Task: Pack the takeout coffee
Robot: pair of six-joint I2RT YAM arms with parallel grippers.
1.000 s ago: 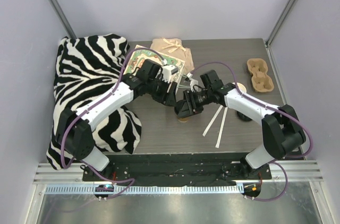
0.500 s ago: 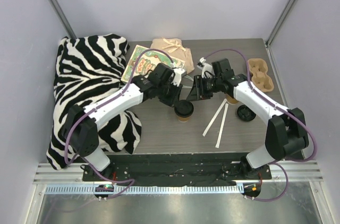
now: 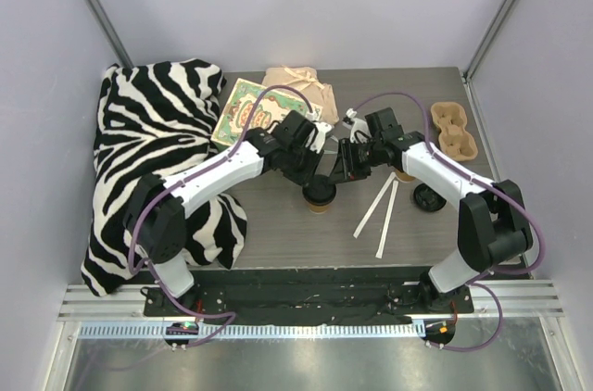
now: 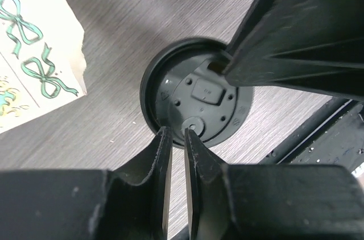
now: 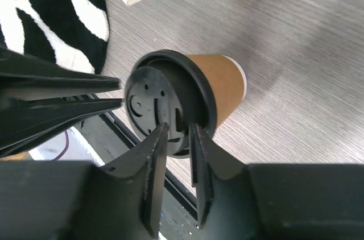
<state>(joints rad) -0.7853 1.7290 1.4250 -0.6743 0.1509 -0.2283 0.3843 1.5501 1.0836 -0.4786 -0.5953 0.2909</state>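
**Lidded coffee between two claws**

On the grey wood-grain table point(image 3: 278, 229), the coffee cup point(image 3: 321, 198) stands upright near the middle under its black lid point(image 4: 196, 92). A zebra cloth point(image 3: 157, 122) lies to its left and white sticks point(image 3: 375, 210) to its right. The left gripper point(image 4: 176, 131) has its fingers almost together, tips at the lid's edge. The right gripper point(image 5: 177, 127) straddles the rim through a narrow gap; whether it pinches cannot be told.
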